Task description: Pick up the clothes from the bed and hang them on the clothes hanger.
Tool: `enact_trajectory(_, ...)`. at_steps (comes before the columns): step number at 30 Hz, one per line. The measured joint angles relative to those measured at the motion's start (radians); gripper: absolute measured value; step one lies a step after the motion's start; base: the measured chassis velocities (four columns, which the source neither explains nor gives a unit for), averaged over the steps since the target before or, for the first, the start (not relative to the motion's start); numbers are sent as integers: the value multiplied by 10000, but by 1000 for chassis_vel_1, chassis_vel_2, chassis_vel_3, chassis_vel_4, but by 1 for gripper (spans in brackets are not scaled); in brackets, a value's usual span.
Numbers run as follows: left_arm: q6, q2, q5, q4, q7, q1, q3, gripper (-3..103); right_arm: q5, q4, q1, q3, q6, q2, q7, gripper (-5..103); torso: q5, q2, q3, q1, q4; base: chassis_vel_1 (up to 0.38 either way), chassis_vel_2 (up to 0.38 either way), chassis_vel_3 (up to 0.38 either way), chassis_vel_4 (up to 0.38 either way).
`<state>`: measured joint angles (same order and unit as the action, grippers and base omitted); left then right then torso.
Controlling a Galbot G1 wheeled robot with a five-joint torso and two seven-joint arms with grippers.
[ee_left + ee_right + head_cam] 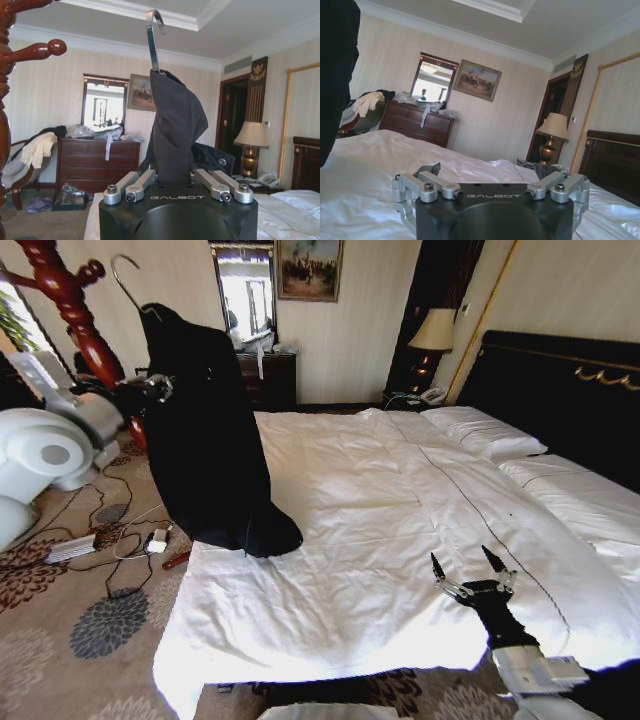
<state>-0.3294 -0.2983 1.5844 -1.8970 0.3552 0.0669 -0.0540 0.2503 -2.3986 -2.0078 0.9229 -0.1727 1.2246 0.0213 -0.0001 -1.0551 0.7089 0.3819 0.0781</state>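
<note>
The left gripper [150,390] is clamped on the black coat [205,440], holding it up beside the bed's left edge; the coat's lower end rests on the white sheet near the bed's [400,510] front left corner; the coat hanger [135,295] sits inside the coat's top, its silver hook [154,35] rising free near the red-brown wooden coat stand [65,300]; the right gripper [470,570] hovers over the bed's front edge toward the right, its fingers spread apart and holding nothing.
</note>
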Motion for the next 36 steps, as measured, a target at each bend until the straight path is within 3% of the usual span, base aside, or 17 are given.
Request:
enact_trajectory(8, -766, -507, 710, 426, 367, -1652, -522, 19, 0, 0, 0, 1, 0, 0, 0, 100, 5, 0, -1, 0, 0, 0, 0, 0, 0)
enact_trajectory(15, -1544, -1252, 791, 1756, 617, -2843, -1324, 18, 0, 0, 0, 0, 0, 0, 0, 100, -1, 0, -2, 0, -4, 0, 0, 0, 0)
enact_trajectory(20, -1733, -1707, 784, 2482, 645, -3472, -2019, 18, 0, 0, 0, 1, 0, 0, 0, 100, 1, 0, -1, 0, -1, 0, 0, 0, 0)
enact_trajectory(23, -1862, -2352, 560, 3299, 635, -4022, -2437, 18, 0, 0, 0, 0, 0, 0, 0, 100, 0, 1, 0, 0, 0, 0, 0, 0, 0)
enact_trajectory(29, -1939, -3124, 211, 4323, 599, -4525, -2537, 18, 0, 0, 0, 1, 0, 0, 0, 100, 3, 0, 0, 0, 0, 0, 0, 0, 0)
enact_trajectory(36, -2045, -3506, -345, 5376, 428, -4849, -2490, 18, 0, 0, 0, 1, 0, -1, 1, 100, 1, 0, 0, 0, -1, 0, 0, 0, 0)
